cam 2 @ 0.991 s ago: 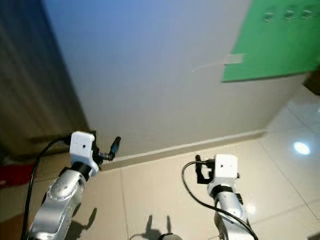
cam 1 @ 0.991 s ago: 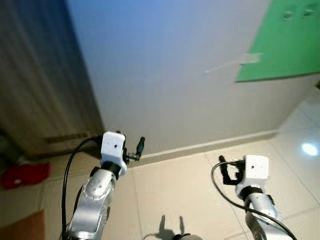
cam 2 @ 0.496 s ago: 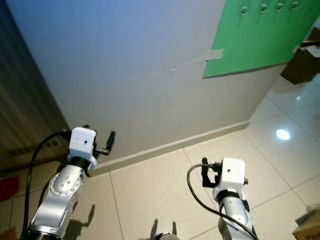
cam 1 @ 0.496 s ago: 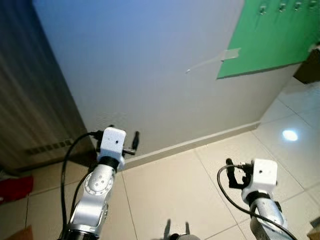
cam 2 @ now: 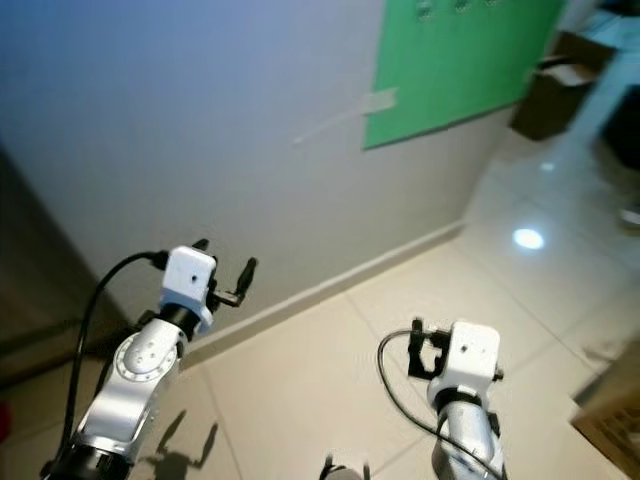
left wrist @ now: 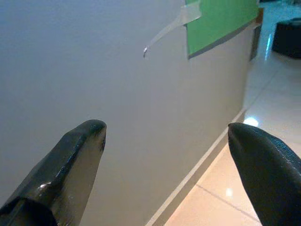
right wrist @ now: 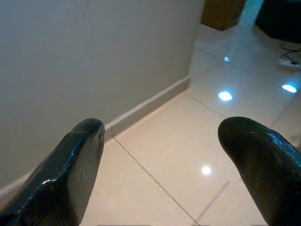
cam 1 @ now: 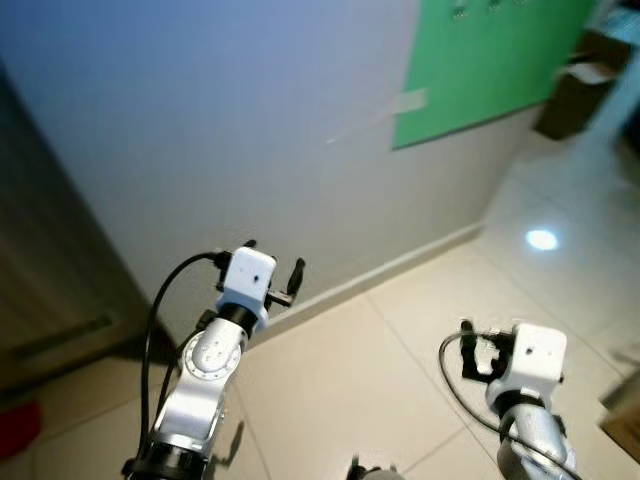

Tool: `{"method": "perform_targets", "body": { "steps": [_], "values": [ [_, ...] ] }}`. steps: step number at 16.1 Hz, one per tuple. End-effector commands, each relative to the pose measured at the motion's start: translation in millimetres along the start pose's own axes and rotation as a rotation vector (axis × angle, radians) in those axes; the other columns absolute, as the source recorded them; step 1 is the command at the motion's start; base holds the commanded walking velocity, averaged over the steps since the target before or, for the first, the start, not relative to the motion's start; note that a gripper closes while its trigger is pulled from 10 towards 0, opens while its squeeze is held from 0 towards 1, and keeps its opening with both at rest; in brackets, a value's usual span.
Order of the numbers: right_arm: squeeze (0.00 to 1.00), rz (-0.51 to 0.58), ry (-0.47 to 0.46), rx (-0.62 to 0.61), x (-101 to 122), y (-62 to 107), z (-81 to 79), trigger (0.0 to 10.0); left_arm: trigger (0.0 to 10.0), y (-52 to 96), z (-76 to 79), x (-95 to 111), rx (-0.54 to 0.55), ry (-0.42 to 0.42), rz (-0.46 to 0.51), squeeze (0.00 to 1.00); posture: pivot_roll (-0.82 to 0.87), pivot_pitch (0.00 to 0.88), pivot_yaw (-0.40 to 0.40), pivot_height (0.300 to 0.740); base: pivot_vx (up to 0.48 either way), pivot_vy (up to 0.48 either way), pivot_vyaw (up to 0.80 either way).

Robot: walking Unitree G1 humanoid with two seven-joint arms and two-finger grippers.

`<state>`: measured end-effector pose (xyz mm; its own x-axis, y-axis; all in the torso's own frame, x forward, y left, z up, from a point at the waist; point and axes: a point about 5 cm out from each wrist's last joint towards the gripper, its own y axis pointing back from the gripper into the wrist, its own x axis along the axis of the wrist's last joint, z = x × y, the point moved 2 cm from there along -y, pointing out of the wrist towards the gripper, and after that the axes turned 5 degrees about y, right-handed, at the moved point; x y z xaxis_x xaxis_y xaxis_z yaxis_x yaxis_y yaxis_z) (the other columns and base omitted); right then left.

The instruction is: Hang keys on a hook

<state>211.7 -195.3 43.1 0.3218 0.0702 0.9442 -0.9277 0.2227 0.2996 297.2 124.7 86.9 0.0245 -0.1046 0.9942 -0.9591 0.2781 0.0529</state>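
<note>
Approach step: left gripper (left wrist: 164, 155) and right gripper (right wrist: 162, 155) both spread, empty; green board (cam 1: 480, 60) far beyond fingertips. Next, find keys.

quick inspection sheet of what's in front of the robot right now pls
surface: glossy beige tiled floor with light glare, meeting a plain pale wall at a skirting board
job's things: green board on the wall with small hooks near its top edge, too blurred to count; keys nothing seen
clutter: strip of tape stuck beside the board; brown cardboard box on the floor further along the wall
grippers: left gripper open, empty, facing the wall; right gripper open, empty, over the floor
cables: black cable looping from the left wrist; another at the right wrist
surroundings: dark panel at far left
</note>
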Motion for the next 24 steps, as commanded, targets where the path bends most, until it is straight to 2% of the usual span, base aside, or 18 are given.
{"method": "perform_targets", "body": {
  "steps": [1, 3, 5, 7, 10, 12, 13, 15, 19, 22, 24],
  "values": [
    [0.0, 0.02, 0.023, 0.001, 4.6, -0.4, 0.8, 10.0, 10.0, -2.6, -0.5, 0.3, 0.002, 0.003, -0.004, 0.0, -0.15, 0.0, 0.088, 0.74, 0.0, 0.0, -0.72],
    [0.0, 0.024, -0.01, -0.047, 7.5, -3.4, 6.1, 10.0, 10.0, -5.1, 3.0, 1.7, -0.02, -0.001, 0.004, 0.0, -0.16, 0.0, 0.091, 0.74, 0.0, 0.0, -0.73],
    [0.0, 0.047, 0.031, -0.021, 14.6, -3.9, 2.5, 10.0, 10.0, -4.9, 5.7, -4.0, -0.041, 0.047, -0.038, 0.0, -0.18, 0.0, 0.076, 0.74, 0.0, 0.0, -0.74],
    [0.0, 0.053, 0.049, -0.016, 16.7, -3.5, 5.8, 10.0, 10.0, -4.4, 6.8, -5.5, -0.025, 0.054, -0.041, 0.0, -0.18, 0.0, 0.061, 0.74, 0.0, 0.0, -0.74],
    [0.0, 0.062, 0.065, -0.018, 21.6, -6.8, 15.2, 10.0, 10.0, -6.9, 10.0, 0.8, 0.017, 0.005, 0.041, 0.0, -0.2, 0.0, 0.046, 0.74, 0.0, 0.0, -0.75],
    [0.0, 0.07, 0.07, -0.031, 25.4, -8.3, 15.5, 10.0, 10.0, -6.3, 17.9, 10.3, -0.065, 0.017, 0.079, 0.0, -0.21, 0.0, 0.046, 0.74, 0.0, 0.0, -0.76],
    [0.0, 0.07, 0.079, -0.039, 25.7, -7.7, 15.1, 10.0, 10.0, -5.2, 15.7, 10.2, -0.058, 0.048, 0.075, 0.0, -0.21, 0.0, 0.05, 0.74, 0.0, 0.0, -0.77],
    [0.0, 0.063, 0.072, -0.066, 25.4, -7.5, 17.4, 10.0, 10.0, -5.0, 16.0, 11.9, -0.078, 0.051, 0.083, 0.0, -0.21, 0.0, 0.051, 0.74, 0.0, 0.0, -0.77],
    [0.0, 0.065, 0.091, -0.042, 23.6, -3.8, 16.4, 10.0, 10.0, -2.4, 20.5, 21.3, -0.13, 0.06, 0.138, 0.0, -0.2, 0.0, 0.041, 0.74, 0.209, 0.0, -0.77],
    [0.0, 0.118, 0.134, 0.016, 32.7, -8.5, 5.4, 10.0, 10.0, 1.4, 20.0, 23.3, -0.145, 0.048, 0.144, 0.0, -0.17, 0.0, 0.027, 0.74, 0.344, 0.0, -0.6],
    [0.0, 0.154, 0.288, 0.084, 34.8, -10.4, -4.2, 10.0, 10.0, 2.3, 18.6, 24.0, -0.148, 0.051, 0.142, 0.0, -0.16, 0.0, 0.031, 0.74, 0.405, 0.0, 0.0]
  ]
}}
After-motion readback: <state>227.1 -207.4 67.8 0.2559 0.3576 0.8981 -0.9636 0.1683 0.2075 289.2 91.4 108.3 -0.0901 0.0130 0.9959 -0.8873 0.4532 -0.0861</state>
